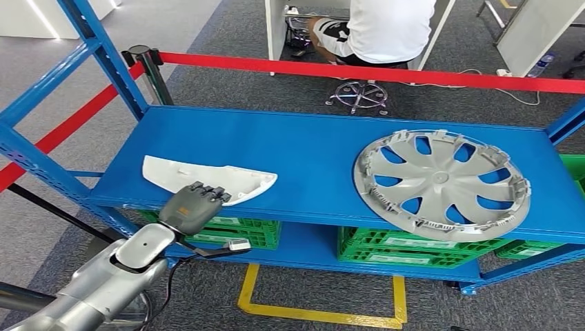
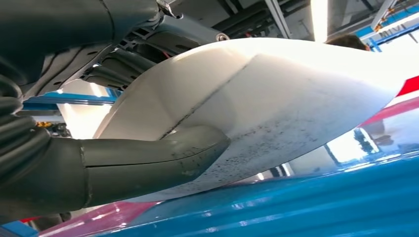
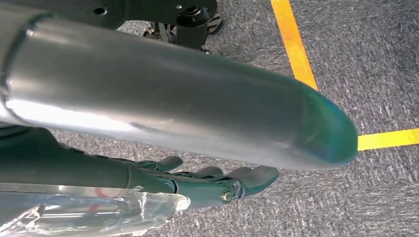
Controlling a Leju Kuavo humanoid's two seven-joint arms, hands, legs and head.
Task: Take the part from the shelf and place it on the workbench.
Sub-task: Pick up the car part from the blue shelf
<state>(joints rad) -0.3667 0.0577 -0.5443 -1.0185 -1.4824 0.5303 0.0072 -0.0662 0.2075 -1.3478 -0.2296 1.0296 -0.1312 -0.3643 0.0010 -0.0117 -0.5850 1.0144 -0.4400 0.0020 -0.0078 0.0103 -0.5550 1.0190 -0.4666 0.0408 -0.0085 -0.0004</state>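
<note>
White curved plastic part (image 1: pixel 207 178) on the blue shelf (image 1: pixel 317 148), gripped by the left hand (image 1: pixel 193 205); right hand (image 3: pixel 217 185) hangs with fingers extended, empty.

Bright even light; ceiling glare, close-ups blurred.

A blue shelf (image 1: pixel 310 148) carries two things well apart — a white part (image 1: pixel 207 178) and a grey hubcap (image 1: pixel 441 181).
</note>
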